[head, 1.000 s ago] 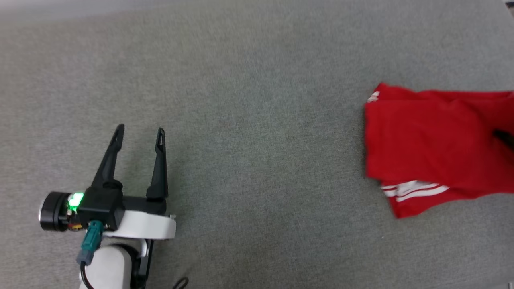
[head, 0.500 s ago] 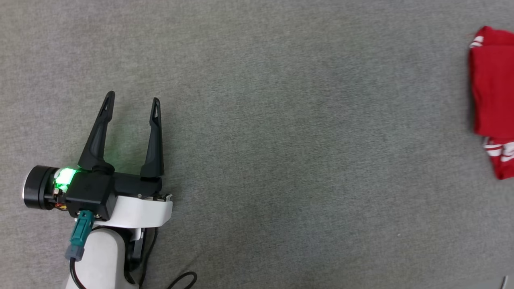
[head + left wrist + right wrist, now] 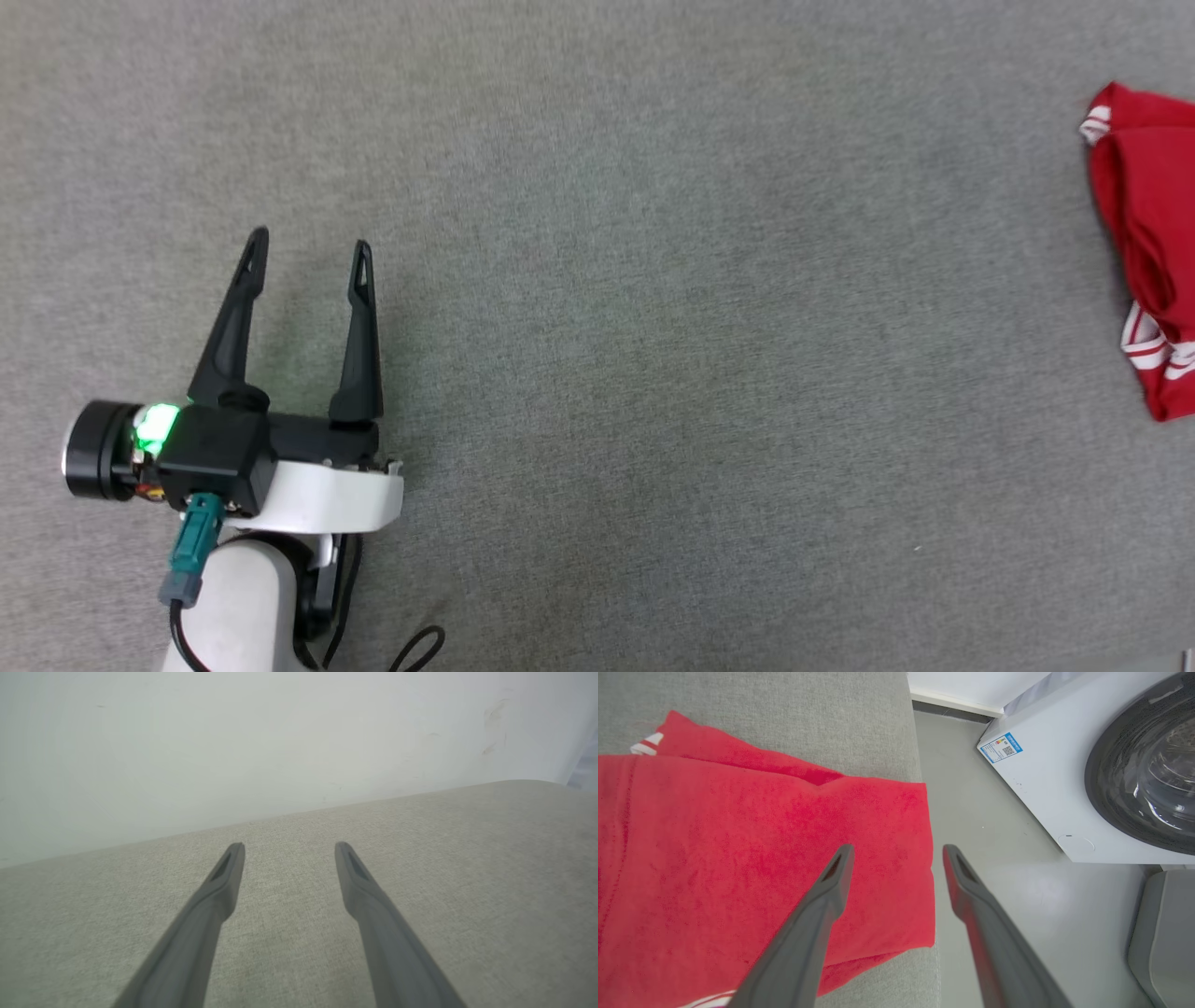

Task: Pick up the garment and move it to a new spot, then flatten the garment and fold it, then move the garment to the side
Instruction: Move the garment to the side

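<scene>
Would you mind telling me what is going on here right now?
A two-armed robot is working with a red garment on a grey padded surface. The garment lies folded at the surface's right edge, and a washing machine stands on the floor beyond that edge. The right gripper hovers over the garment's corner with its fingers apart, holding nothing. The left gripper is open too, over bare surface far to the left.
</scene>
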